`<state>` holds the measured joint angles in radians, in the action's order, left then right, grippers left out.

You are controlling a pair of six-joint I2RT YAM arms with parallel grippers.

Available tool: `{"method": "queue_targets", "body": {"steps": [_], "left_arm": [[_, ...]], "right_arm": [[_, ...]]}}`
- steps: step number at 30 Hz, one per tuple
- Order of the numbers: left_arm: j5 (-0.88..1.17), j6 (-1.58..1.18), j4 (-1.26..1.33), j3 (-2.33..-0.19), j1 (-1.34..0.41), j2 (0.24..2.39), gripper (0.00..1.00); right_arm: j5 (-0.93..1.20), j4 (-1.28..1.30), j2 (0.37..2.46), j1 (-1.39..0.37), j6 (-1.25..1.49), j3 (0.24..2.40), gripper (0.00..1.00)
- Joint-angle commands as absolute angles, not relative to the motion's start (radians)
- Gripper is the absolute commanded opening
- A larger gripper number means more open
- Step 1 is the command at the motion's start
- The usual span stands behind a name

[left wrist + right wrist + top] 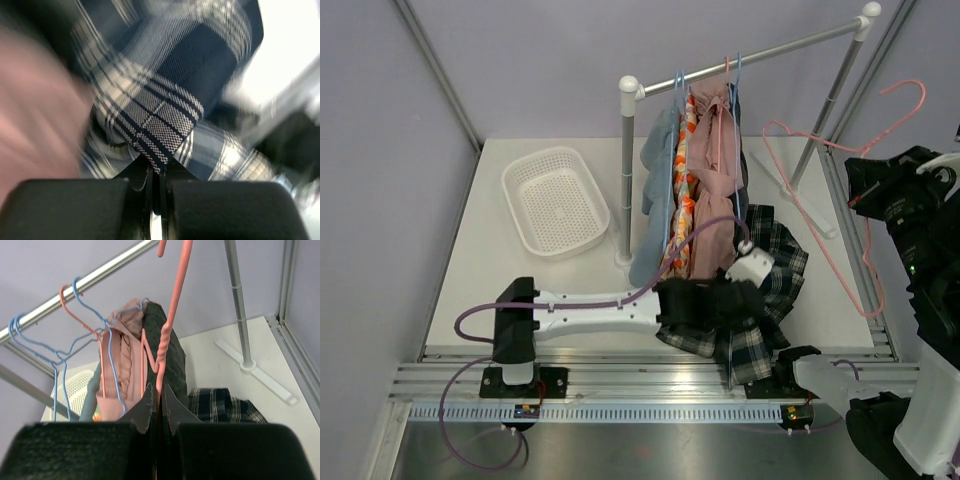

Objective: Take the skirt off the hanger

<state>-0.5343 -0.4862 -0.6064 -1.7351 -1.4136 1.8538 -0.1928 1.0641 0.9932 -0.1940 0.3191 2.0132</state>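
A navy and white plaid skirt [775, 270] lies crumpled on the white table [520, 280], near its front edge and right of centre. It sits just in front of the clothes hanging on the rack. One part of it spills toward the metal rails along the table's front. No hanger is on it.

The left gripper [156, 175] reaches in from the left, low over the table. Its fingers are pressed together on a fold of the plaid cloth, with only a thin slit between them. That close view is blurred, but the checked weave shows clearly at the fingertips.

The right gripper [157, 395] is raised at the right side of the table, well apart from the skirt. Its fingers are closed tightly on the twisted neck of a pink wire hanger [172, 305], which stands above them, bare.

Behind the skirt, a silver rail [750, 55] carries several garments on blue and pink hangers. Among them are a pale pink garment [715, 150], a dark dotted garment [167, 340] and an orange patterned one.

A white perforated basket [555, 200] sits on the table to the left of the rack's post.
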Motion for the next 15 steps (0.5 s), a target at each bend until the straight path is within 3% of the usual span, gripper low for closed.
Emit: {"method": "queue_targets", "body": {"steps": [1, 7, 11, 15], "left_arm": [[-0.502, -0.615, -0.557, -1.504, -1.555, 1.689, 0.0], [-0.695, -0.99, -0.805, -1.315, -1.9, 1.546, 0.0], [-0.716, -1.198, -0.965, -1.224, -1.997, 1.526, 0.0], [-0.699, -1.31, -0.968, -1.123, -2.02, 1.516, 0.0]], "right_arm": [[-0.193, 0.927, 1.127, -0.19, 0.293, 2.034, 0.0], [-0.213, 0.798, 1.333, -0.19, 0.239, 2.137, 0.0], [-0.209, 0.749, 1.491, -0.19, 0.229, 2.248, 0.0], [-0.195, 0.749, 1.615, -0.19, 0.225, 2.341, 0.0]]}}
